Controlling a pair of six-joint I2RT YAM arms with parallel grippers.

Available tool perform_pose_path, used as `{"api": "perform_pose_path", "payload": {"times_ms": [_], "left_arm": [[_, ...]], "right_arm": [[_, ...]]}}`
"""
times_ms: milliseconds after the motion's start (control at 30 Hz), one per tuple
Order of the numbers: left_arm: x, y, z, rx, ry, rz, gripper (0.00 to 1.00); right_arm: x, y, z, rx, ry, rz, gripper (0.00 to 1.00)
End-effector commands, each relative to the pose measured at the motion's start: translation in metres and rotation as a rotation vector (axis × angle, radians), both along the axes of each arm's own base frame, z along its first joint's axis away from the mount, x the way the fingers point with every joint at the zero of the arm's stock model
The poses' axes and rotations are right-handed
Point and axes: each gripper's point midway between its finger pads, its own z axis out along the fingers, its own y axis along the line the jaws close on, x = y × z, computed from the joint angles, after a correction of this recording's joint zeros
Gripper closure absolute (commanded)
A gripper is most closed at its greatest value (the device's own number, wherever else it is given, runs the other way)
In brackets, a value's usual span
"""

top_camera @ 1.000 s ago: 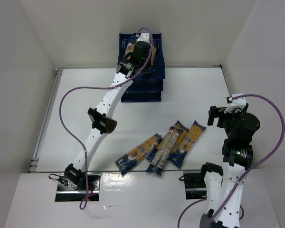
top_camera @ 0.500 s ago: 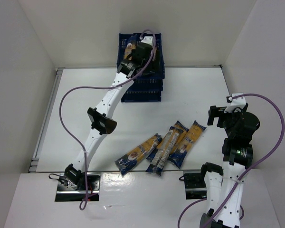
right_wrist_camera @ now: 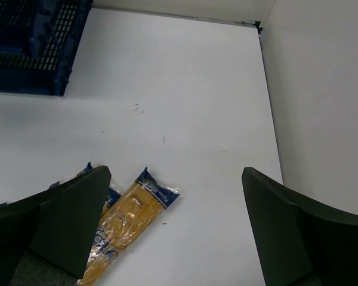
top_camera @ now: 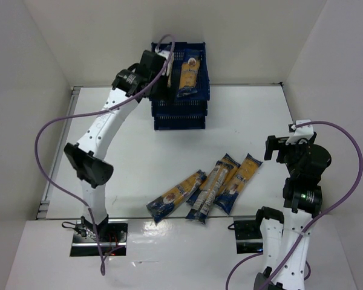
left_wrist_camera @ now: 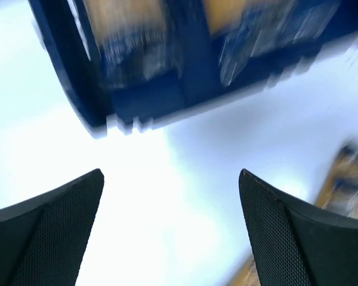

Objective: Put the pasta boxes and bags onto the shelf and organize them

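Observation:
Two spaghetti packets lie lengthwise on the top tier of the dark blue shelf (top_camera: 179,113) at the back of the table. My left gripper (top_camera: 162,84) hangs at the shelf's left side, open and empty. In the blurred left wrist view the left gripper (left_wrist_camera: 170,174) faces the shelf (left_wrist_camera: 149,98), and orange packets show on its top tier. Several more packets (top_camera: 176,196) (top_camera: 213,186) (top_camera: 239,182) lie fanned on the table near the front. My right gripper (top_camera: 277,147) is raised at the right, open and empty (right_wrist_camera: 176,171), above one packet (right_wrist_camera: 131,210).
White walls close in the table on the left, back and right. A metal rail (top_camera: 59,151) runs along the left edge. The left arm's purple cable (top_camera: 45,151) loops out to the left. The shelf corner (right_wrist_camera: 30,53) shows at the right wrist view's upper left.
My left gripper has opened and let go of a packet on the shelf's top tier. The arm has swung to the front and left, off the shelf. The right arm has not moved.

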Motion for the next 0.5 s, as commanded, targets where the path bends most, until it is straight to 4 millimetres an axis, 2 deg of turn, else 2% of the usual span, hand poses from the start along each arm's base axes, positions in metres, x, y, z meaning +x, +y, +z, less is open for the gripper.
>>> {"api": "perform_pose_path", "payload": {"times_ms": [0, 33, 67, 100, 133, 167, 200, 267, 300, 367, 400, 433, 467], "left_arm": [[-0.047, 0.029, -0.075, 0.144, 0.186, -0.084, 0.01], [-0.042, 0.034, -0.076, 0.117, 0.135, -0.068, 0.01], [-0.057, 0.047, -0.057, 0.098, 0.070, -0.067, 0.01], [-0.061, 0.061, -0.061, 0.105, 0.059, -0.053, 0.01], [-0.068, 0.074, -0.082, 0.121, 0.084, -0.030, 0.01], [-0.076, 0.087, -0.073, 0.117, 0.061, -0.004, 0.01], [-0.077, 0.105, -0.077, 0.119, 0.072, 0.037, 0.01], [-0.086, 0.127, -0.080, 0.118, 0.076, 0.084, 0.01], [-0.090, 0.143, -0.096, 0.108, 0.111, 0.113, 0.01], [-0.093, 0.160, -0.099, 0.094, 0.100, 0.155, 0.01], [-0.092, 0.161, -0.102, 0.064, 0.097, 0.148, 0.01], [-0.095, 0.176, -0.115, 0.067, 0.128, 0.175, 0.00], [-0.097, 0.182, -0.118, 0.060, 0.135, 0.188, 0.00]], "right_arm": [[-0.001, 0.000, 0.003, -0.016, -0.019, 0.008, 0.00], [-0.001, 0.000, 0.003, -0.016, -0.019, 0.008, 0.00], [-0.001, 0.002, 0.003, -0.014, -0.020, 0.017, 0.00], [-0.001, 0.002, 0.003, -0.014, -0.020, 0.017, 0.00], [-0.001, 0.002, 0.003, -0.014, -0.020, 0.017, 0.00], [-0.001, 0.002, 0.003, -0.014, -0.020, 0.017, 0.00], [-0.001, 0.002, 0.003, -0.014, -0.020, 0.017, 0.00], [-0.001, 0.002, 0.003, -0.014, -0.020, 0.017, 0.00], [-0.001, 0.002, 0.003, -0.014, -0.020, 0.017, 0.00], [-0.002, 0.004, 0.005, -0.015, -0.029, 0.026, 0.00], [-0.002, 0.004, 0.005, -0.015, -0.029, 0.026, 0.00], [-0.002, 0.004, 0.005, -0.015, -0.029, 0.026, 0.00], [-0.002, 0.004, 0.005, -0.015, -0.029, 0.026, 0.00]]}}
